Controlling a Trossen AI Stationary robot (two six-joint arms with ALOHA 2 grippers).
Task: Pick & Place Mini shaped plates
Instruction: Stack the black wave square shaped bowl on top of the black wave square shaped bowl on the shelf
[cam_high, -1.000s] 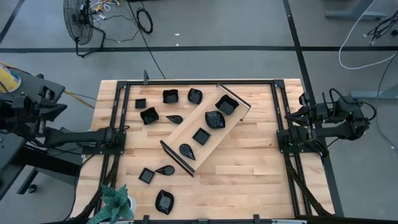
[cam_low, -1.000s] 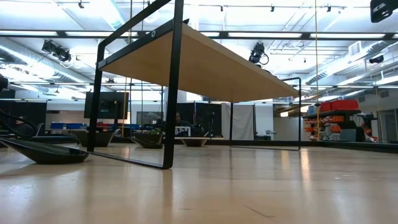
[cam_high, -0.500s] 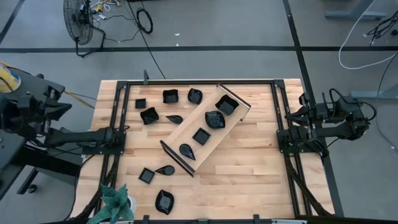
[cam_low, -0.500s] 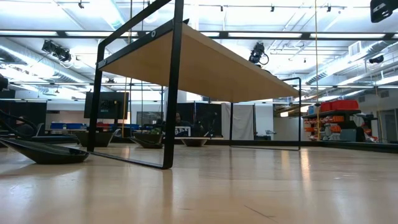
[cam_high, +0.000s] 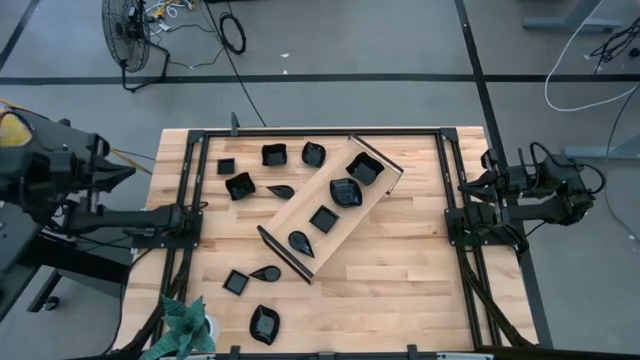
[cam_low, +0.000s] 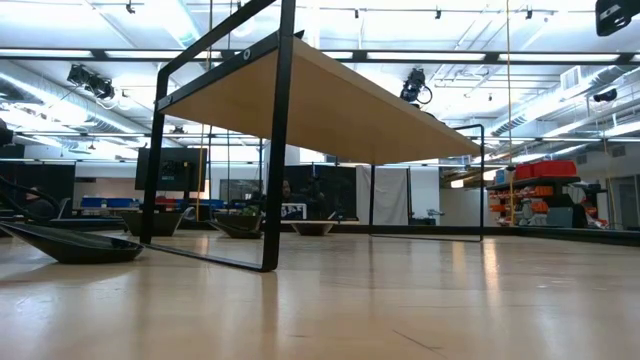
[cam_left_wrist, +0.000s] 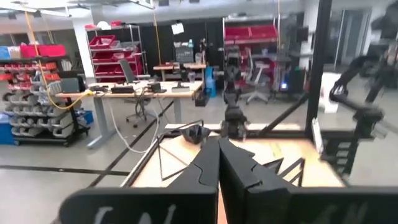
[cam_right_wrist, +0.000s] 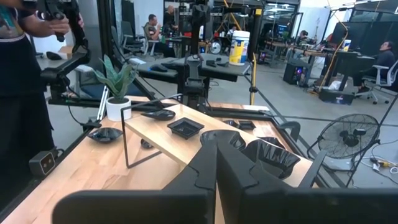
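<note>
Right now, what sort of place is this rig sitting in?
Probably a robotics lab or workshop: shelving with red bins, desks with seated people, and a floor fan with loose cables beside the wooden table.

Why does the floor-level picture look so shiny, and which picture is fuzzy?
Low view: ceiling lights glare off the smooth table. Left wrist view: the room behind the shut left gripper is soft and blurry. High view: crisp, and the black plates shine a little.

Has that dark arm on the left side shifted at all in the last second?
Yes. Seen from above, the left arm's gripper has swung toward the table, closer to the black frame's left rail than it was. The right gripper waits at the right edge.
</note>
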